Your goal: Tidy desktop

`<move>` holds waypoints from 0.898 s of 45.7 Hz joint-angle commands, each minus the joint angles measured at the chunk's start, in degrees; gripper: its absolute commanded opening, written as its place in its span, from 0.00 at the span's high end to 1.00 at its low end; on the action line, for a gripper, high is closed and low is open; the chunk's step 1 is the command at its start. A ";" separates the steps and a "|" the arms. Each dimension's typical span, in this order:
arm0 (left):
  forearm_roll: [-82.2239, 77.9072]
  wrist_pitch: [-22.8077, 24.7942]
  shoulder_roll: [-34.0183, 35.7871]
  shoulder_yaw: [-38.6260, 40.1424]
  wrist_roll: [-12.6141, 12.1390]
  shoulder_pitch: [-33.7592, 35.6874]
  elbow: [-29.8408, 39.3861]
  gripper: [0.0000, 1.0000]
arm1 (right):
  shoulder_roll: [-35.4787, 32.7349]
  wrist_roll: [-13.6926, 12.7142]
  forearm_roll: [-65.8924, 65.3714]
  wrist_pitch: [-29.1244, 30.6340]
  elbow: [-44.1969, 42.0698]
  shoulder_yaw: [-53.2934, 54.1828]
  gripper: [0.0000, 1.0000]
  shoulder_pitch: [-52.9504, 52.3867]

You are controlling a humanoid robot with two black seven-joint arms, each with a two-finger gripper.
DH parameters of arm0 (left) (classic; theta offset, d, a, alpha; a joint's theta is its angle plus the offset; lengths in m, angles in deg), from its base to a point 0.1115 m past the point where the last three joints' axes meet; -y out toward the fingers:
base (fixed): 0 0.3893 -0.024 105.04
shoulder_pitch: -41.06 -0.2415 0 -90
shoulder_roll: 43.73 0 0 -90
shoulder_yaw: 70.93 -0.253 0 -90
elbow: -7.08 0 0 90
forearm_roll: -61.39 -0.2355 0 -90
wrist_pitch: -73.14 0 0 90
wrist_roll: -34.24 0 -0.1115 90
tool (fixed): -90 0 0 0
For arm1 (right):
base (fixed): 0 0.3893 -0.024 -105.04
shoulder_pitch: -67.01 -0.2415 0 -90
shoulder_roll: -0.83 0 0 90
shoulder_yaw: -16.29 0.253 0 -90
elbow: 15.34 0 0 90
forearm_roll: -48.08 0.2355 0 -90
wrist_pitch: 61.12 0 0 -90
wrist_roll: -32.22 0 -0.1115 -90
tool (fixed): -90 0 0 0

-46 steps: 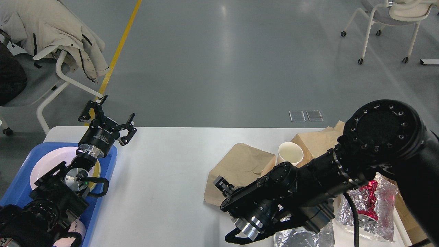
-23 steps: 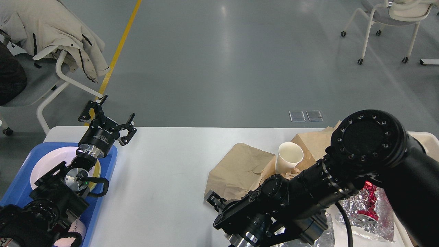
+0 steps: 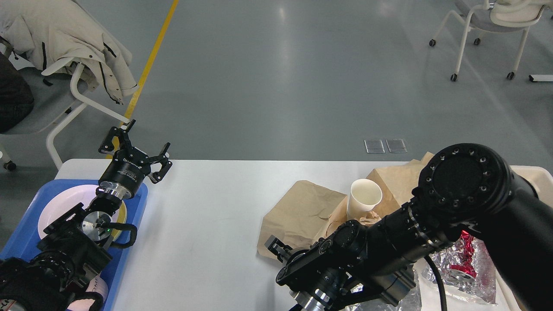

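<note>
The white desktop (image 3: 207, 216) carries clutter on its right half: a crumpled brown paper bag (image 3: 302, 211), a second brown bag (image 3: 397, 177) behind it, and an upright white paper cup (image 3: 365, 196) between them. Crinkled clear and foil wrapping with a red item (image 3: 464, 255) lies at the right. My right gripper (image 3: 276, 249) is low at the near left corner of the first bag. It looks dark and large, but its fingers cannot be told apart. My left gripper (image 3: 137, 149) stands open and empty above the far corner of the blue tray (image 3: 136, 203).
The blue tray at the left holds a white plate (image 3: 60, 207), partly hidden by my left arm. A cream bin (image 3: 538, 172) peeks out behind my right elbow. Beyond the table stand a chair with a beige coat (image 3: 65, 34) on the left and another chair (image 3: 497, 26) at the far right.
My right arm has sunk toward the near edge and its elbow has shifted left, so the cream bin now shows. The gripper sits lower along the bag's left corner. My left arm has not moved.
</note>
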 commanded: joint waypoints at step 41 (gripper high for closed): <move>-0.04 0.01 0.00 0.00 0.00 0.00 0.00 0.00 | -5.57 -0.61 -5.73 13.66 -17.65 -3.22 0.31 6.05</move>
